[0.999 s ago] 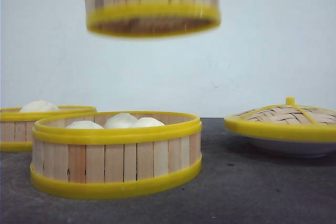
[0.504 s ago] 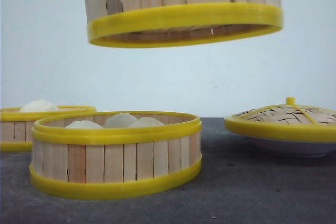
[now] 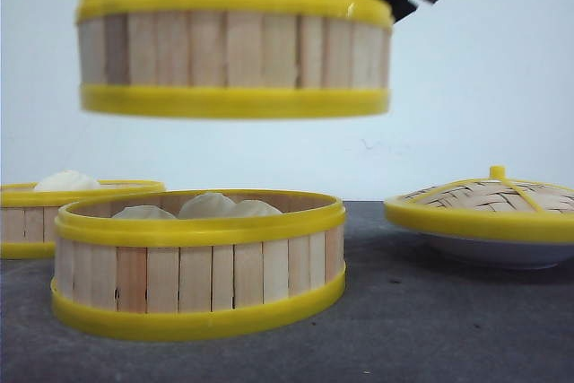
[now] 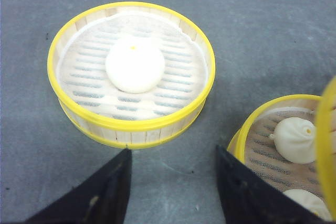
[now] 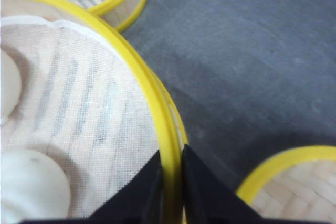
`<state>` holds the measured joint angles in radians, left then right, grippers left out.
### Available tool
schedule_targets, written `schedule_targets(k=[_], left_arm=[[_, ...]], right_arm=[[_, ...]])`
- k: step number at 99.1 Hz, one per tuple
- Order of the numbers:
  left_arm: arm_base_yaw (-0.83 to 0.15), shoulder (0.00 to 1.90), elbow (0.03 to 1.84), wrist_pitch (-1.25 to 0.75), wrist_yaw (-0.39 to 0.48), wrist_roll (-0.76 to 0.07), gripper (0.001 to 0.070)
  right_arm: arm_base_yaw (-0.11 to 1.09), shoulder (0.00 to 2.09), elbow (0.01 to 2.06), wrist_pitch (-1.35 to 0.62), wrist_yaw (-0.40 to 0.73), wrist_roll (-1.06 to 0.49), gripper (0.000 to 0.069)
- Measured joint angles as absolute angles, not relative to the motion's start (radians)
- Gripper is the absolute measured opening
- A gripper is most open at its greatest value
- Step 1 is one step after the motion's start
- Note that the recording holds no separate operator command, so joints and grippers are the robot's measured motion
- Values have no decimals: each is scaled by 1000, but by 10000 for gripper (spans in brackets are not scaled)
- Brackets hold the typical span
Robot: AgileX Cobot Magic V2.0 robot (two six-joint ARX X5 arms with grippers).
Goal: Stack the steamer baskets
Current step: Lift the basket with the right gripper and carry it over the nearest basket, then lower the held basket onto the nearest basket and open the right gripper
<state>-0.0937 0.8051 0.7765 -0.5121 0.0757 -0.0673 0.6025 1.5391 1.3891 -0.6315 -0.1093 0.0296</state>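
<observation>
Yellow-rimmed slatted wooden steamer basket (image 3: 235,49) hangs upper frame, its rim pinched by the right pincer (image 5: 171,192). Centre it over the bun-filled basket (image 3: 199,262) below, then lower level. Left pincer (image 4: 173,182) gapes empty.

We see one steamer basket (image 3: 233,48) in the air above a second basket (image 3: 198,262) near the table's (image 3: 430,320) front edge. A third basket (image 3: 45,213) sits behind-left; the lid (image 3: 489,196) rests on a plate (image 3: 493,251) at the right edge.

A basket (image 4: 131,72) holding 1 bun (image 4: 135,64) sits on the grey worktop (image 4: 262,30); the left hand (image 4: 173,192) hangs open just beside it, near another basket (image 4: 273,129).
</observation>
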Motion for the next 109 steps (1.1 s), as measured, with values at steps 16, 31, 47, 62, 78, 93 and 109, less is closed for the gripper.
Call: schedule_targets(k=[16, 31, 47, 62, 78, 93, 109], left_arm=[[-94, 805, 776, -512, 76, -67, 298], [-94, 805, 776, -512, 76, -67, 298], [-94, 805, 776, -513, 76, -67, 298], [-94, 805, 776, -512, 76, -67, 298], [-94, 805, 776, -512, 76, -67, 298], [-94, 805, 776, -512, 76, -67, 298], [-94, 805, 776, -512, 76, -67, 298]], right_arm=[[608, 1610, 1388, -596, -120, 30, 29], [609, 1678, 1388, -572, -118, 30, 29], [609, 1733, 1388, -541, -123, 30, 29], [610, 1759, 1388, -499, -128, 34, 29], [609, 1783, 1388, -478, -127, 38, 28], [609, 1783, 1388, -476, -126, 38, 27], [609, 1783, 1388, -474, -127, 38, 28]])
